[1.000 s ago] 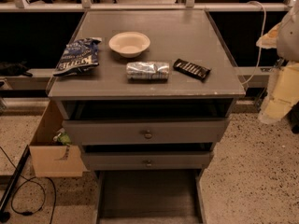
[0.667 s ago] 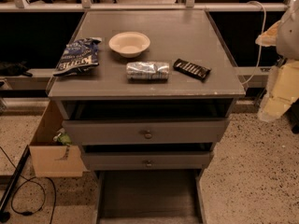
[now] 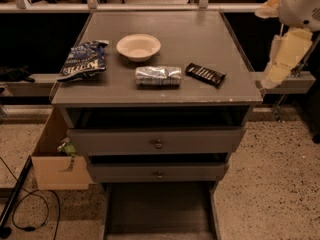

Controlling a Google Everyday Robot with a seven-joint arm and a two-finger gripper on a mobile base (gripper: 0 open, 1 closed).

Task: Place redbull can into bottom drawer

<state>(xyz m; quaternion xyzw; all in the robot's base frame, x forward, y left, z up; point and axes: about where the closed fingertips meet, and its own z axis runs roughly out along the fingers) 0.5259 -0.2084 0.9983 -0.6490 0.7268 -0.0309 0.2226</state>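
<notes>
Redbull can (image 3: 158,76): lying sideways on worktop (image 3: 200,29), within reach. Bottom drawer (image 3: 159,211): pulled open, ready to receive it. End effector (image 3: 283,57): right of worktop, grip state indiscernible.

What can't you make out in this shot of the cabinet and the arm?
Camera view:
1. Pincer, upper right beside the tabletop: its arm is cut off by the right edge.
2. Bottom drawer: front cut off by the lower edge.
3. Upper drawers: insides hidden in shadow under the tabletop.
4. Redbull can, lying on the tabletop: label too blurred to read.
</notes>
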